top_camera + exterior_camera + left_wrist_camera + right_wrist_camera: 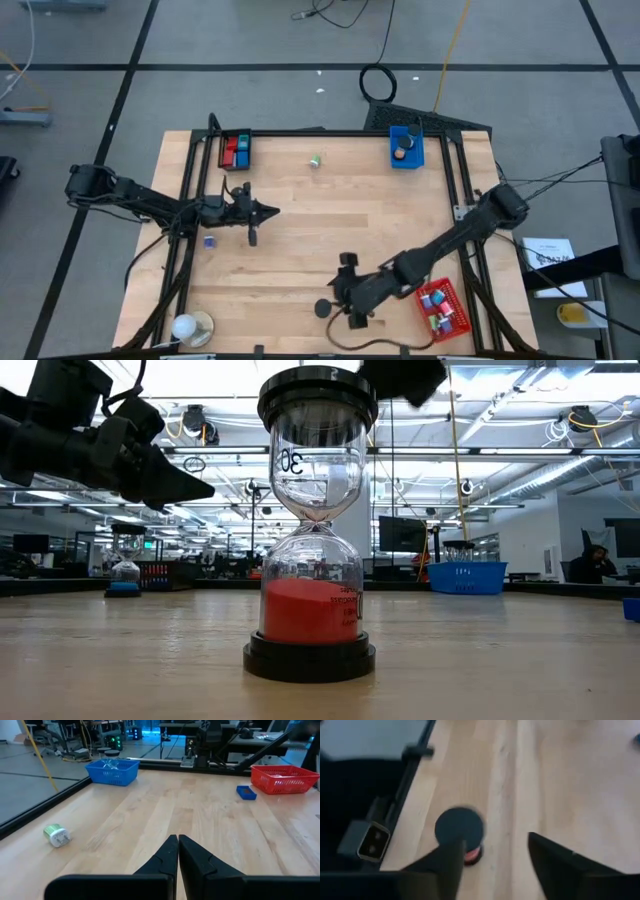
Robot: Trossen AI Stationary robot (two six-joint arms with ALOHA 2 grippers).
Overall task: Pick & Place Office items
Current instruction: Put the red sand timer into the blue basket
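Observation:
A small hourglass [310,610] with red sand and black end caps stands upright on its base near the table's front edge [323,308]. My right gripper [495,857] hovers open above and just to the right of it [340,298]. The hourglass's black top [459,827] shows beyond one finger, and nothing is between the fingers. My left gripper [177,847] is shut and empty over the table's left middle [262,210]. A green item [315,160] lies on its side at the far middle. A small blue item [209,241] lies by the left arm.
A red and black tray [235,150] with items stands at the far left and a blue tray [406,148] at the far right. A red tray [443,307] with several items sits at the near right. A round white and tan object [190,327] is at the near left corner. Another blue item [246,792] lies near the red tray.

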